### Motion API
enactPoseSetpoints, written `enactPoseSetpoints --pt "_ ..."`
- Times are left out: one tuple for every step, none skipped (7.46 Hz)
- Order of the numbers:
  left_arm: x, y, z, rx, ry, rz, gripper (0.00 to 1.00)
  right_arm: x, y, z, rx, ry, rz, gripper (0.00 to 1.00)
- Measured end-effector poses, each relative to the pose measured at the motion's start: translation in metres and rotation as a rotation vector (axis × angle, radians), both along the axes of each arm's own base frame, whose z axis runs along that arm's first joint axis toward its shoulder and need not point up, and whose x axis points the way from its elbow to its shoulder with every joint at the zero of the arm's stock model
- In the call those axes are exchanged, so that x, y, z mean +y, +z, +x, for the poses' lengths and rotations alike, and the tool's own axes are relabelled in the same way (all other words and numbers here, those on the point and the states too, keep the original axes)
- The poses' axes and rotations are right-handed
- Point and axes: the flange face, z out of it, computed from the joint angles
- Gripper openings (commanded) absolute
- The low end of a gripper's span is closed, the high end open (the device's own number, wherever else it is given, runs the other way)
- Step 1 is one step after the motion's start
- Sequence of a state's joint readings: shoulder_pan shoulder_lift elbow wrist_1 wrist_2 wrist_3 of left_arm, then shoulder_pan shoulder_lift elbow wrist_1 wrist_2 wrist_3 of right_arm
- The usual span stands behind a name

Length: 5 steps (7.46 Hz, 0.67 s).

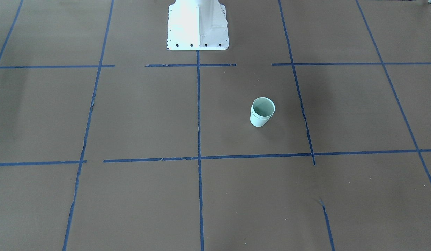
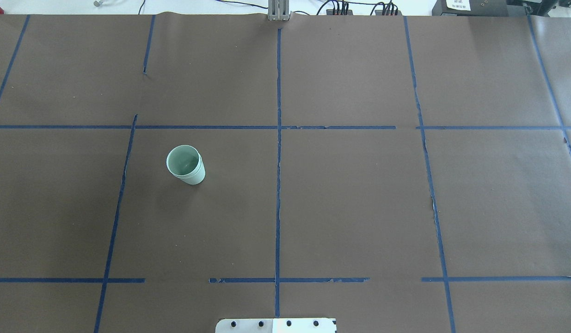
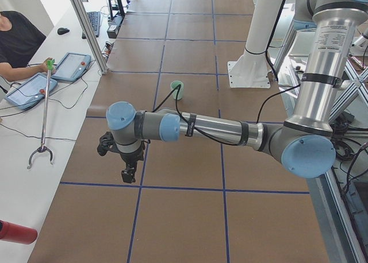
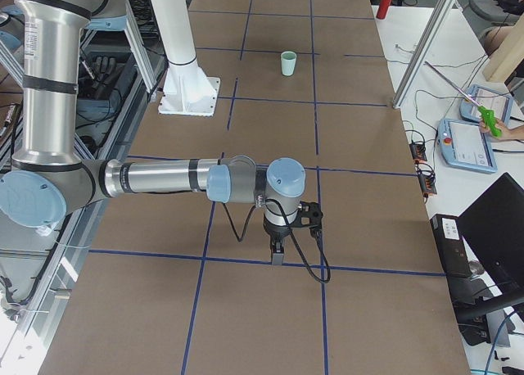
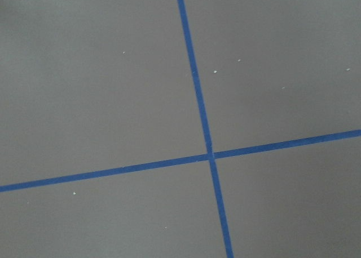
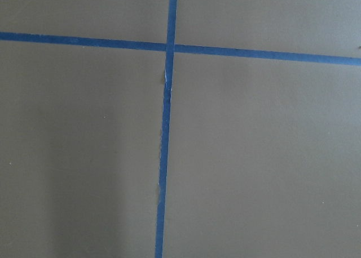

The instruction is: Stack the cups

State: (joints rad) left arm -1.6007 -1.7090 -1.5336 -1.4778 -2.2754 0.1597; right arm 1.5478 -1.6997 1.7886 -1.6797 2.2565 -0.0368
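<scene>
The two pale mint-green cups stand upright as one stack on the brown table, left of the middle tape line, with two rims showing close together. The stack also shows in the front-facing view, the left view and the right view. My left gripper hangs over the table's left end, far from the cups. My right gripper hangs over the right end. Each shows in a side view only, so I cannot tell whether it is open or shut. Both wrist views show only paper and tape.
The white robot base stands at the table's rear middle. Blue tape lines cross the brown paper. Operators sit at side benches with tablets, and one holds a grabber stick in the left view.
</scene>
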Motion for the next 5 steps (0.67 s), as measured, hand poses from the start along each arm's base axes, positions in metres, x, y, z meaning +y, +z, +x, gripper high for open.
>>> enactPoseSetpoints --pt "0.022 0.025 -0.005 0.014 -0.007 -0.04 1.0 0.0 0.0 0.0 0.0 0.0 0.0 1.0" --pt "0.039 0.039 -0.005 0.038 -0.013 -0.069 1.0 0.0 0.0 0.0 0.0 0.0 0.001 1.0" --pt "0.051 0.047 -0.004 0.055 -0.018 -0.087 1.0 0.0 0.0 0.0 0.0 0.0 0.001 1.0" --pt "0.056 0.048 -0.004 0.062 -0.022 -0.092 1.0 0.0 0.0 0.0 0.0 0.0 0.001 1.0" --pt "0.058 0.046 -0.004 0.065 -0.024 -0.089 1.0 0.0 0.0 0.0 0.0 0.001 0.001 1.0"
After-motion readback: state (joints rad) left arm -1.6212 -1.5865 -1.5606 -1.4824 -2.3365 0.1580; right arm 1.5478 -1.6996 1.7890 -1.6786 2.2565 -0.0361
